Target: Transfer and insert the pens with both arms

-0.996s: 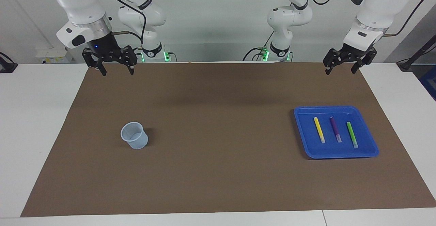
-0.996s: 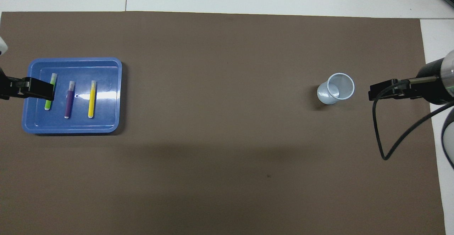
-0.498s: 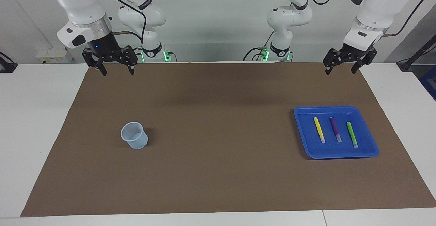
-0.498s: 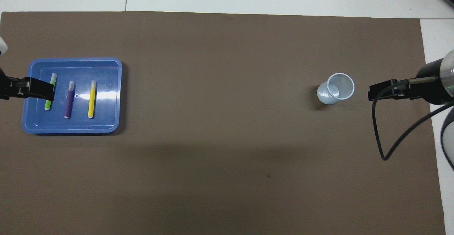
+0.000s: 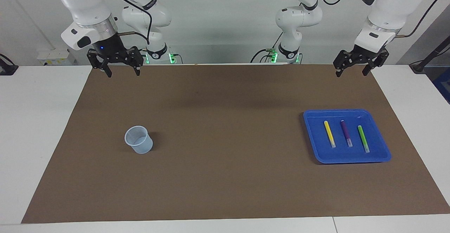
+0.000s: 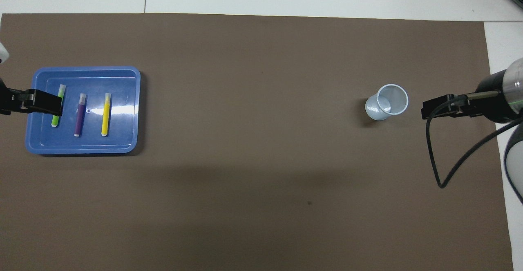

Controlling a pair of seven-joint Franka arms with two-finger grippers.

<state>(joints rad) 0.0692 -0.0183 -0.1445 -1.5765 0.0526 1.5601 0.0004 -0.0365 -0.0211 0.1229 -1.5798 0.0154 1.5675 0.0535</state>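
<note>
white table (image 5: 42,120) under a brown paper mat (image 5: 225,148); on the mat: translucent plastic cup (image 5: 139,140), shallow blue plastic tray (image 5: 381,155).

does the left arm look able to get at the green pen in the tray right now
Probably yes. The left claw hangs open and empty at the tray's end of the table, and the green pen lies flat in the blue tray, apart from the purple pen, nothing over it.

White table (image 5: 42,120) under a brown mat (image 5: 225,127) (plain pale wall (image 5: 225,22)).
</note>
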